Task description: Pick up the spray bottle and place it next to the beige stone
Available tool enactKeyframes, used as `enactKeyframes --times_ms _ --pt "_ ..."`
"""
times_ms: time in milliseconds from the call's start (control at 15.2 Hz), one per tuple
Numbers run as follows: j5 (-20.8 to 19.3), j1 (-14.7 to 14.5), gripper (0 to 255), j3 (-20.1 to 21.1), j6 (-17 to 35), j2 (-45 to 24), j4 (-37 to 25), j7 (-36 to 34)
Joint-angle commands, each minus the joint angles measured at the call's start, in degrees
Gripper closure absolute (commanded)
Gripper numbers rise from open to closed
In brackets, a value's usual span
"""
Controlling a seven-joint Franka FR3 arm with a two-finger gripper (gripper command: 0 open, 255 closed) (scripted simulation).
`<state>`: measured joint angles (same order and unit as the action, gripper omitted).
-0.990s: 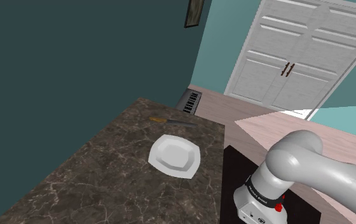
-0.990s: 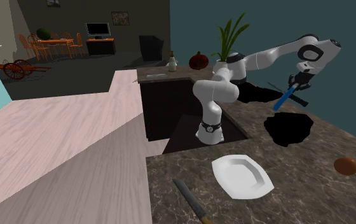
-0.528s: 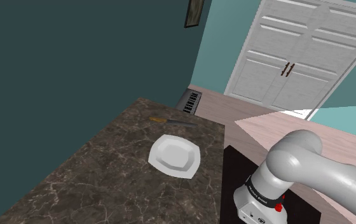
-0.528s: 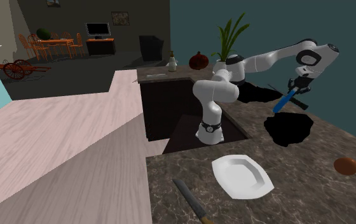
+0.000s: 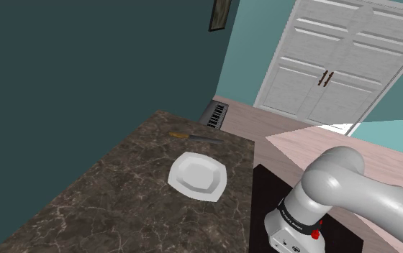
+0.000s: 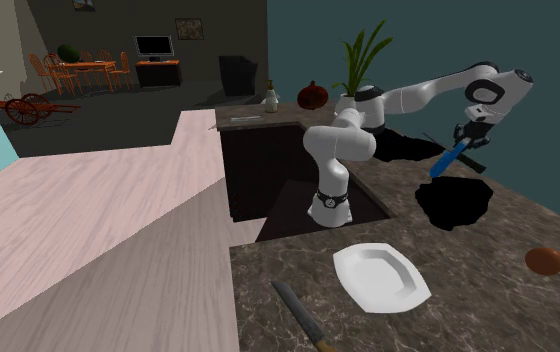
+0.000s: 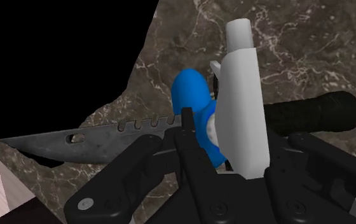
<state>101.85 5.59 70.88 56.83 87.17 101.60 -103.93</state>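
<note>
Over the last second the gripper (image 6: 465, 138) has sunk slightly, then held steady. Its fingers (image 7: 186, 130) clasp the bottle (image 6: 447, 158) near its white head, so the blue body hangs slanted below, clear of the counter (image 6: 508, 230), and the knife (image 7: 88, 137) hangs in the air with it. That height looks meant for carrying. The brown stone (image 6: 545, 261) sits well apart, toward the second exterior view's lower right, beyond the plate (image 6: 380, 277). I judge the transfer barely begun.
</note>
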Motion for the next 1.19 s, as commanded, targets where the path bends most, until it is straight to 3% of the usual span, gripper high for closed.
enactKeyframes --times_ms 0,330,594,1122 --pt "-0.4 -0.1 0 1.5 -1.4 0.6 -0.5 0.0" --pt "-0.5 -0.3 0 1.5 -1.4 0.5 -0.3 0.0" --pt "-3.1 3.8 0 -1.6 -4.4 -3.0 -4.7 0.1" --pt "-3.1 3.8 0 -1.6 -4.4 -3.0 -4.7 0.1"
